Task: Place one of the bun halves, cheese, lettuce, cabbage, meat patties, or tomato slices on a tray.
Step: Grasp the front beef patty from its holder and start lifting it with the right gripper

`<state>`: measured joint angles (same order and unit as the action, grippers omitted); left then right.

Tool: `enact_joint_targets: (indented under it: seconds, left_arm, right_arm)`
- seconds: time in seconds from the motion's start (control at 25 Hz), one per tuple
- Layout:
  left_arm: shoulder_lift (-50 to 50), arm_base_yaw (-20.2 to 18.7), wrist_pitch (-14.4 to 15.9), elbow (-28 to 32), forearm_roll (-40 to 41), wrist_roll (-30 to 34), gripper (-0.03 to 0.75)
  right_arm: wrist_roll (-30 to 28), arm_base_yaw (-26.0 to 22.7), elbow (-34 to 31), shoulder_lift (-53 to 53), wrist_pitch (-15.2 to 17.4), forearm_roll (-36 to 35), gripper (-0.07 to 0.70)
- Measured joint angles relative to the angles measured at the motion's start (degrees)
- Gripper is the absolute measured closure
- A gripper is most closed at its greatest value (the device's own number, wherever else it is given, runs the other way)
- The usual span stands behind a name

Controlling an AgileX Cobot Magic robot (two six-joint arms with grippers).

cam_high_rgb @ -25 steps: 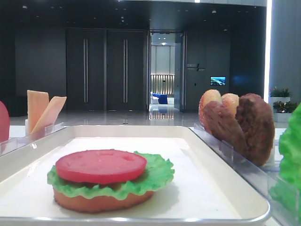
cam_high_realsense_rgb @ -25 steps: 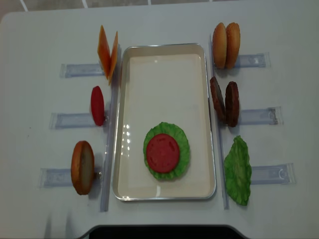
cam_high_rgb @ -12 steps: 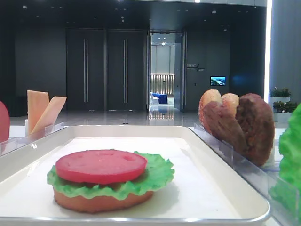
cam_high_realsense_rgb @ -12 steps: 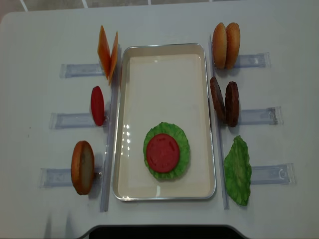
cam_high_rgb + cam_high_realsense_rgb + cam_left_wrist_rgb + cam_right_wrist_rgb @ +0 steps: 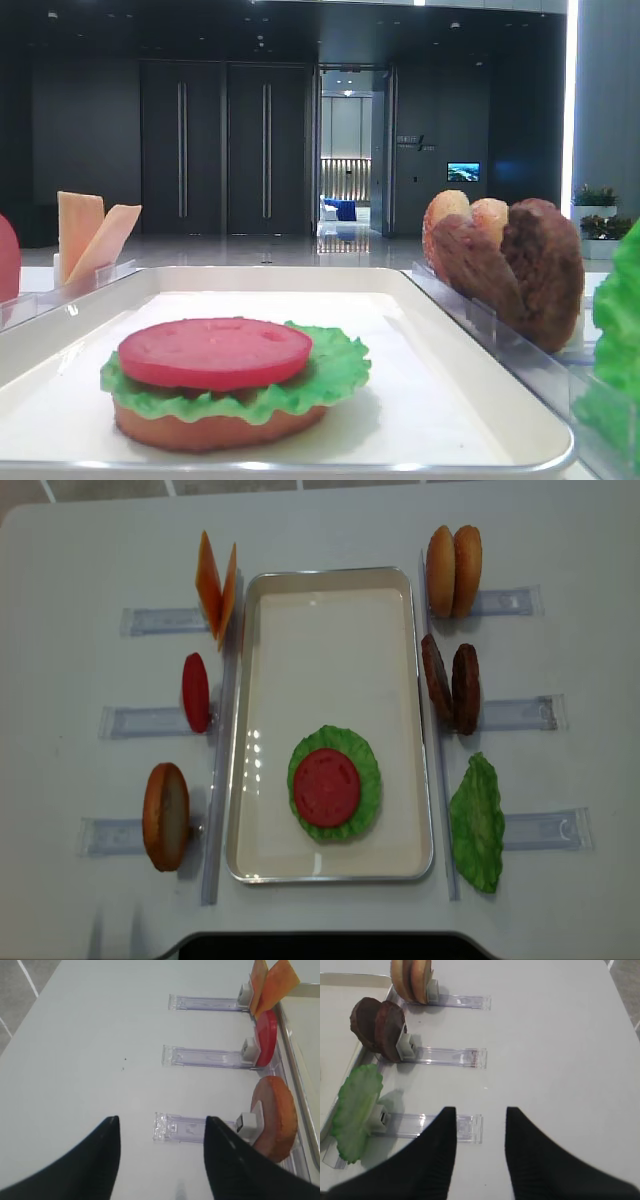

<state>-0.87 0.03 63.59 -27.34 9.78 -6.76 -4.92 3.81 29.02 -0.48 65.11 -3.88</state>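
Observation:
The white tray (image 5: 330, 610) lies mid-table. In its near half sits a stack: bun half (image 5: 200, 430), lettuce (image 5: 372, 780) and a tomato slice (image 5: 326, 787) on top. Right of the tray stand two meat patties (image 5: 451, 685), two bun halves (image 5: 453, 570) and a lettuce leaf (image 5: 477, 823). Left of it stand cheese slices (image 5: 217, 585), a tomato slice (image 5: 196, 692) and a bun half (image 5: 166, 816). My right gripper (image 5: 480, 1110) is open and empty above the lettuce rack's outer end. My left gripper (image 5: 161, 1119) is part open and empty beside the bun half (image 5: 275, 1120). Neither gripper shows in the exterior views.
Each upright piece stands in a clear plastic rack (image 5: 525, 715) pointing away from the tray. Bare white table (image 5: 560, 1035) lies outside the racks on both sides. The table's left edge and the floor (image 5: 20, 990) show in the left wrist view.

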Motion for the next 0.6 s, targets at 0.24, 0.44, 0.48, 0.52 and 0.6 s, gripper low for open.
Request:
enact_joint_targets:
  seconds: [0.24,0.44,0.48,0.52,0.6]
  left_arm:
    - [0.0,0.0,0.0,0.0,0.1,0.3,0.320]
    - [0.0,0.0,0.0,0.0,0.2,0.5,0.362]
    - [0.0,0.0,0.0,0.0,0.2,0.5,0.370]
    - [0.0,0.0,0.0,0.0,0.2,0.5,0.377]
    - [0.0,0.0,0.0,0.0,0.3,0.5,0.386]
  right_arm:
    - [0.0,0.0,0.0,0.0,0.0,0.0,0.397]
    - [0.0,0.0,0.7,0.0,-0.4,-0.1,0.397]
    - [0.0,0.0,1.4,0.1,-0.4,-0.1,0.397]
    - [0.0,0.0,2.4,0.6,-0.5,-0.1,0.397]
    - [0.0,0.0,4.2,2.3,-0.6,-0.2,0.397]
